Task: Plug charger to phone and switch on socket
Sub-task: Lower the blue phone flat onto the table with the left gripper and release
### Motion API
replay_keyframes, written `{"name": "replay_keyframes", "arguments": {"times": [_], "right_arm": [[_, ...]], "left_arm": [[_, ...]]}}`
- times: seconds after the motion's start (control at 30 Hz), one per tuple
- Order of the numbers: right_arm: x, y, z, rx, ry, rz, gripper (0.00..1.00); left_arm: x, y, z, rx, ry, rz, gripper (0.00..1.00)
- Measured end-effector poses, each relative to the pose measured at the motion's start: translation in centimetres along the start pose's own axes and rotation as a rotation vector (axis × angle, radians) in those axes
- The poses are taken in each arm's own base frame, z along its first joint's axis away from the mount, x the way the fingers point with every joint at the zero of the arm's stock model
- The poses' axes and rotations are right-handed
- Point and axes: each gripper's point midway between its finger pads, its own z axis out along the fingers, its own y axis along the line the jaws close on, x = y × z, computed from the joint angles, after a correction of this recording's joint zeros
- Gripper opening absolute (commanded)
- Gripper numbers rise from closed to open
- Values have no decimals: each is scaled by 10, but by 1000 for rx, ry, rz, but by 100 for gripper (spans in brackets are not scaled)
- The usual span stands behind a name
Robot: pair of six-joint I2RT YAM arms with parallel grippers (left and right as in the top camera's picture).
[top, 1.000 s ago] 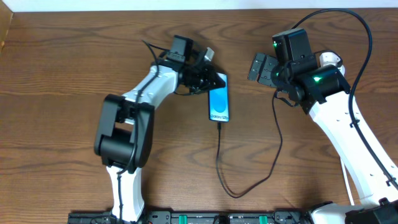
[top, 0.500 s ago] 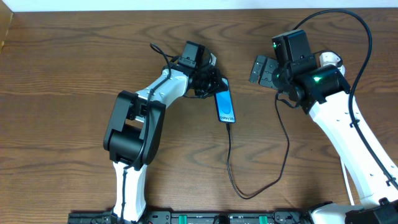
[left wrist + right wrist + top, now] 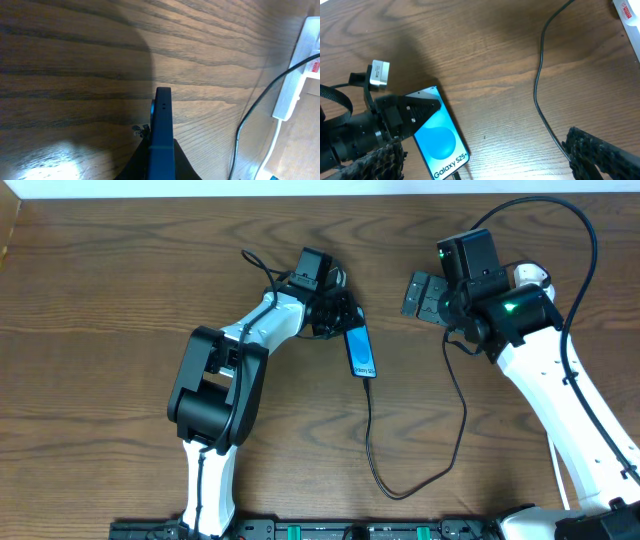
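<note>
1. The left hand (image 3: 338, 311) was pinched on the top end of the Galaxy S25+ phone (image 3: 361, 352), just above the middle of the overhead frame. The phone slanted down to the right with its blue screen up.
2. The black charger cable (image 3: 368, 445) met the phone's lower end, looped toward the bottom of the frame and rose again to the right.
3. The right hand (image 3: 424, 293) hung spread wide in the upper right, apart from the phone and holding nothing.
4. The white socket strip (image 3: 299, 65) lay on the table (image 3: 100, 300) at the right edge of the left wrist view.
</note>
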Motion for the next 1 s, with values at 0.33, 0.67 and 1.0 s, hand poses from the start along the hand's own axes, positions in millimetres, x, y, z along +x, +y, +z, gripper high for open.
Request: {"name": "replay_keyframes", "arguments": {"times": [0.33, 0.67, 1.0], "right_arm": [[0, 0, 0, 0, 0, 0, 99], [0, 0, 0, 0, 0, 0, 99], [0, 0, 0, 1, 0, 0, 99]], "left_arm": [[6, 10, 3, -24, 7, -24, 8], [6, 11, 3, -28, 6, -24, 27], [5, 6, 2, -5, 10, -15, 70]]}}
